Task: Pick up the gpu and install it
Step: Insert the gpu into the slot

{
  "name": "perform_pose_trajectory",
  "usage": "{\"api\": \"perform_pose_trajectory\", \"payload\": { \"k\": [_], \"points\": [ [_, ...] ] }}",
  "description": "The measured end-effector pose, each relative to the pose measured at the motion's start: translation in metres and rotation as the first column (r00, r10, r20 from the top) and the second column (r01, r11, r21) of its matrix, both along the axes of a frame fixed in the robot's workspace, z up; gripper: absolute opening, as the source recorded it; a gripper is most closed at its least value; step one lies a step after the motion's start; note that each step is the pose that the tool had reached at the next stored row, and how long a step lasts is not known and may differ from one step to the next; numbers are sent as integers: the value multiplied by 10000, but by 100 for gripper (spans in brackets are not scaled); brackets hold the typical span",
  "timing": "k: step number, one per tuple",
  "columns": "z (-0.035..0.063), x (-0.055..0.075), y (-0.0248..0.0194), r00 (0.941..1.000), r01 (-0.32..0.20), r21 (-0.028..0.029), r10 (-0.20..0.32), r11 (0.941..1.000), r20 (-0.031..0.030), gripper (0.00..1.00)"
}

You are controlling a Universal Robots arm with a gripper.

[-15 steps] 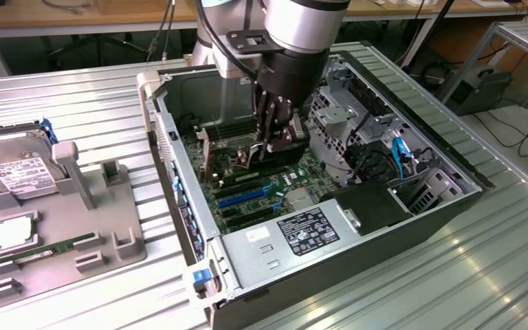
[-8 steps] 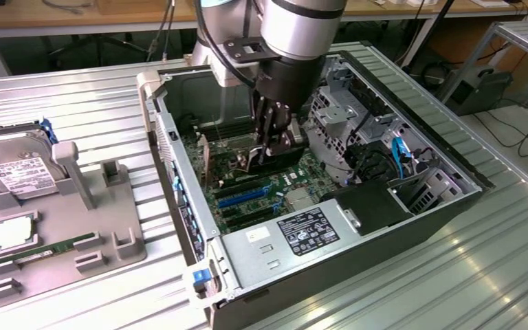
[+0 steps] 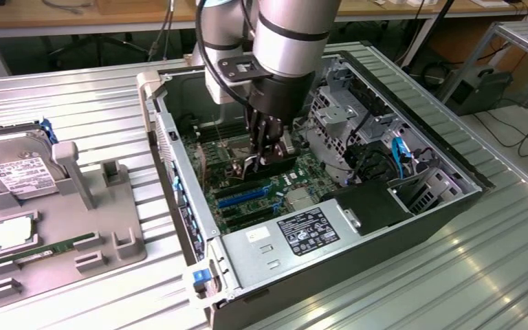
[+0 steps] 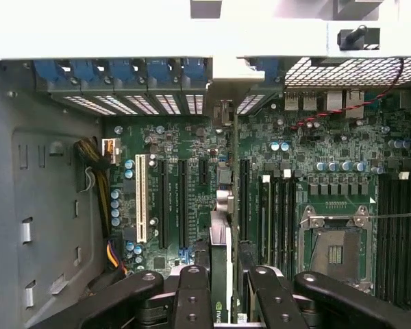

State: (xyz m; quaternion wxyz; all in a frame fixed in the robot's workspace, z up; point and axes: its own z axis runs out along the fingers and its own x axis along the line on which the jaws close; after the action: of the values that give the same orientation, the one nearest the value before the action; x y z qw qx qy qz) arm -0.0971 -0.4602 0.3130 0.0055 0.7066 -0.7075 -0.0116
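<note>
1 gpu [image 4: 219,240] pinched edge-on in the gripper [image 4: 223,274], fingers closed against both flat faces of the card. Hanging inside the open computer case [image 3: 168,130], low over the green motherboard [image 4: 192,144], and not yet seated, as far as can be judged. In the wrist view, lined up with the bank of long black expansion slots [image 4: 181,199], to one side of the CPU socket [image 4: 335,247]. Far end of the card pointing toward the row of rear openings with blue latches [image 4: 123,72]. Exact slot underneath hidden by the card itself, so cannot tell which. Step in hand, by the look of it: bringing the card down into its slot. To do that well:

- Hold the card upright, not tilted.
- Set the contact edge parallel with the slot along its whole length.
- Match the bracket to 1 rear opening before pressing.
- Go down straight and slowly, with even pressure at both ends.

Likely snags: bracket tip catching on the case wall, contact edge landing on the board just beside the slot, card twisting in the grip under a skewed push. Off to the exterior view's left, well apart from the case, a grey tray [image 3: 122,206] with the hard drive [image 3: 12,172] and the green memory stick [image 3: 44,249] lying on it.
</note>
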Motion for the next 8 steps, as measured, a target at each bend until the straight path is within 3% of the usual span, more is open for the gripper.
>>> {"api": "perform_pose_trajectory", "payload": {
  "k": [5, 8],
  "points": [
    [-47, -1, 2, 10000, -5, 3, 5, 10000, 7, 26],
    [-161, -10, 2, 10000, -4, 1, 4, 10000, 7, 26]
  ]
}}
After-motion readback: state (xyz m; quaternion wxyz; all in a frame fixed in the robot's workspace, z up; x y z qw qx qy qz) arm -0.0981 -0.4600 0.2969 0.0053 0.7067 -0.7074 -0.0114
